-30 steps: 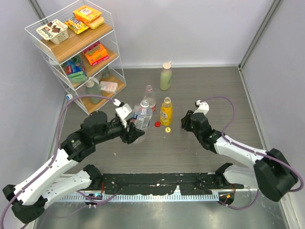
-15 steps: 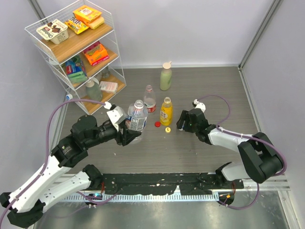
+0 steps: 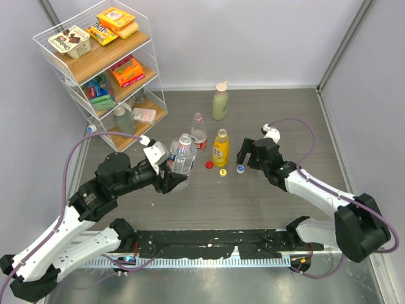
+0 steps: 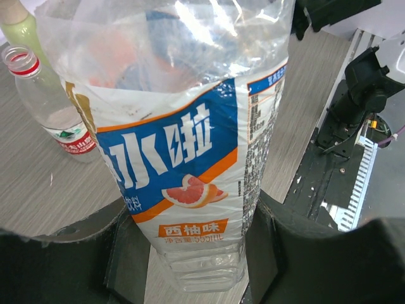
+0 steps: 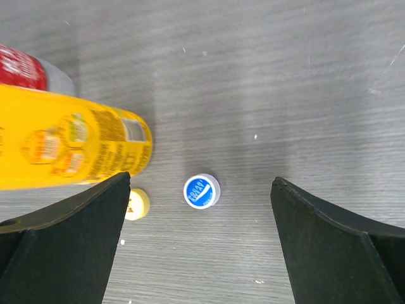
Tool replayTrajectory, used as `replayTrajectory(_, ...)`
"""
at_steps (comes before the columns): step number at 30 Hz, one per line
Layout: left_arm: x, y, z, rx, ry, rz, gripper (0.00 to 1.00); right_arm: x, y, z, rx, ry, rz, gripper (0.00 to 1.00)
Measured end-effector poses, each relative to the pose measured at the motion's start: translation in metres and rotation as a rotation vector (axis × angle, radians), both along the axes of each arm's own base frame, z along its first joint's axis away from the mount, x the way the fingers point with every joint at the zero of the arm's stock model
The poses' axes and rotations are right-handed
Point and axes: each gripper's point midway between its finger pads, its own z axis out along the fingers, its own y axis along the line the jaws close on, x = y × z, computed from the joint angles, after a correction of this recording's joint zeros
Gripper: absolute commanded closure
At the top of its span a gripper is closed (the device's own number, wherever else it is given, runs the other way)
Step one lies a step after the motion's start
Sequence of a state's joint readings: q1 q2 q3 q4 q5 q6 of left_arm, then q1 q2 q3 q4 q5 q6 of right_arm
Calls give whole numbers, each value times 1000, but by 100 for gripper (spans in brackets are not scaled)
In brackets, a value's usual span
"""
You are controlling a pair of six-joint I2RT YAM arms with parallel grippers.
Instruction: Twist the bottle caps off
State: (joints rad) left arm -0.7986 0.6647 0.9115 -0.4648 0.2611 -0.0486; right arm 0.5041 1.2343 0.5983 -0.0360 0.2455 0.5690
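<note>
Left gripper (image 3: 172, 172) is clamped on the clear bottle (image 3: 183, 155), with one finger on each side of its lower body. From the top view we cannot tell whether the bottle's base touches the table (image 3: 285, 120). Right gripper (image 3: 245, 158) is spread apart and holds nothing. It hangs just over the blue cap (image 3: 240, 169) without touching it.

We find all three caps lying loose on the table between the two grippers. The red cap (image 3: 209, 165) lies near the clear bottle. The yellow cap (image 3: 223, 171) lies just on the near side of the yellow bottle (image 3: 220, 147). The blue cap lies to the right of the yellow cap. A small bottle (image 3: 199, 131) stands just behind the clear bottle and the yellow bottle, and a green bottle (image 3: 220, 102) stands farther back. A wire rack (image 3: 95, 63) of packets occupies the far left corner.

In the left wrist view, the black fingers (image 4: 57, 266) press against both sides of the clear bottle. Its blue and orange label faces the camera, and its plastic is creased above the label. The small bottle, with a red ring at its open neck, stands to the left in this view.

In the right wrist view, the fingers (image 5: 69, 240) stand wide apart at the lower corners. We see the blue cap flat on the table in the gap between them, printed face up and clear of both. The yellow cap lies beside the base of the yellow bottle, near the edge of one finger.
</note>
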Motion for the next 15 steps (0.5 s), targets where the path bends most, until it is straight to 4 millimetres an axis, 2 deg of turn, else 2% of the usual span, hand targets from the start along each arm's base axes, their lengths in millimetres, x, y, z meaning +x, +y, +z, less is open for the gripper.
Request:
replayTrajectory(9,2,0,-10,33,24,6,99,5,1,94,62,-197,28,4)
replayTrajectory(12,3,-1,-12,40,31,6,98,1,13,124,117,-265,107,3)
replayTrajectory(15,3,-1,-14,44,35,6,98,-7,30,141,172,-304,216,3)
